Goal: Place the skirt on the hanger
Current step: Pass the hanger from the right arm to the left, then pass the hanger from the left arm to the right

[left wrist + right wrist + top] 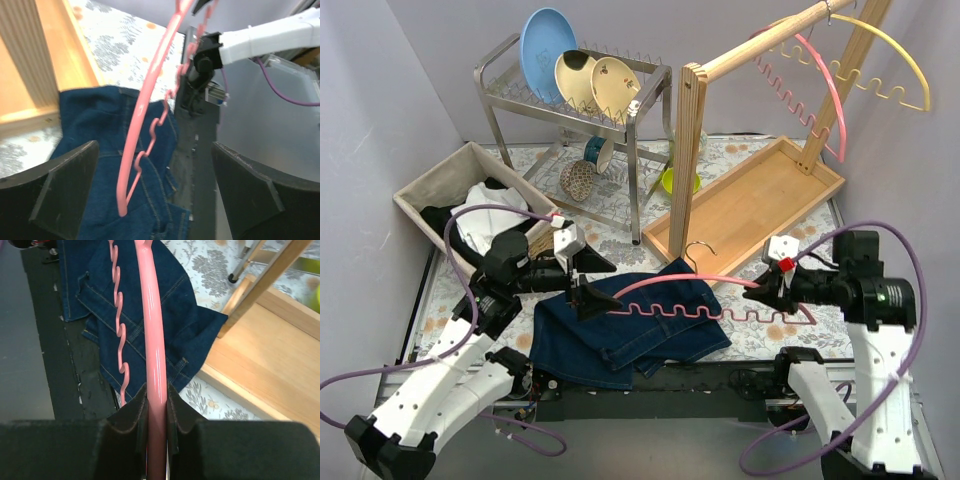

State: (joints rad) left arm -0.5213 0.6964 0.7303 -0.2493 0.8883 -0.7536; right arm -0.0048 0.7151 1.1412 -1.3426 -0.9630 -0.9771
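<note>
A blue denim skirt [620, 335] lies crumpled on the table's near edge, also seen in the left wrist view [95, 130] and right wrist view [170, 305]. A pink hanger [720, 283] with a wavy lower bar is held level just above it. My right gripper [767, 290] [156, 407] is shut on the hanger's [152, 340] top bar near its right end. My left gripper [598, 283] [155, 192] is open, its fingers [65, 185] standing wide on either side of the hanger's [145, 105] left tip without touching it.
A wooden garment rack [692, 150] with a tray base [750, 205] stands behind, carrying a pink and a yellow hanger [895, 60]. A metal dish rack [630, 125] with plates is at back centre. A laundry basket [425, 185] of clothes sits at left.
</note>
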